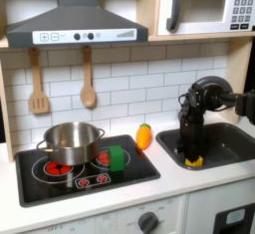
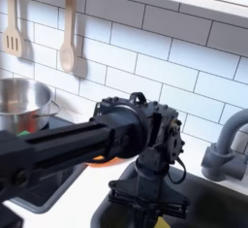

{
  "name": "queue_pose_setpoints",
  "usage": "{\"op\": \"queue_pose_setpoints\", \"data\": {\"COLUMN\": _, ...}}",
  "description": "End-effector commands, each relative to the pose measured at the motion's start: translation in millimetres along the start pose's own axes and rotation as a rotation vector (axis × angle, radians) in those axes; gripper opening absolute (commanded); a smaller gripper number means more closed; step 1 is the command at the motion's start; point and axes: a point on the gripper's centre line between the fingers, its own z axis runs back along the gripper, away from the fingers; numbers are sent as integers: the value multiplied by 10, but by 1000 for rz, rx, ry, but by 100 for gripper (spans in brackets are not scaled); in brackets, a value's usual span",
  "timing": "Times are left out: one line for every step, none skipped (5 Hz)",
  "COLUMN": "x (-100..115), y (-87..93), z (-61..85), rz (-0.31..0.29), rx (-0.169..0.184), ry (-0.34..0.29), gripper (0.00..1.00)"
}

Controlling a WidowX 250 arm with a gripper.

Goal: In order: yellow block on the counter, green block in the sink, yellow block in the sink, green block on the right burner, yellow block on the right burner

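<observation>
Yellow small toy cube, yellow block, sitting low in dark grey rectangular sink, pinched between my gripper tips in first exterior view. My black arm reaching down into basin in both exterior views. Small green block resting on black cooktop panel, right burner, beside steel pot. Orange-yellow rounded toy lying on off-white counter between cooktop and sink.

The microwave display's digits read 01:30.
</observation>
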Motion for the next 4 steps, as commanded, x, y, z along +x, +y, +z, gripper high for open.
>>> {"op": "queue_pose_setpoints", "data": {"x": 38, "y": 26, "z": 92, "rz": 27, "rx": 4, "ry": -29, "gripper": 100}}
{"op": "queue_pose_setpoints", "data": {"x": 7, "y": -26, "z": 106, "rz": 34, "rx": -34, "ry": -11, "gripper": 100}}
{"op": "queue_pose_setpoints", "data": {"x": -35, "y": -65, "z": 84, "rz": 38, "rx": -41, "ry": 21, "gripper": 100}}
{"op": "queue_pose_setpoints", "data": {"x": -48, "y": -46, "z": 51, "rz": 45, "rx": -36, "ry": 35, "gripper": 100}}
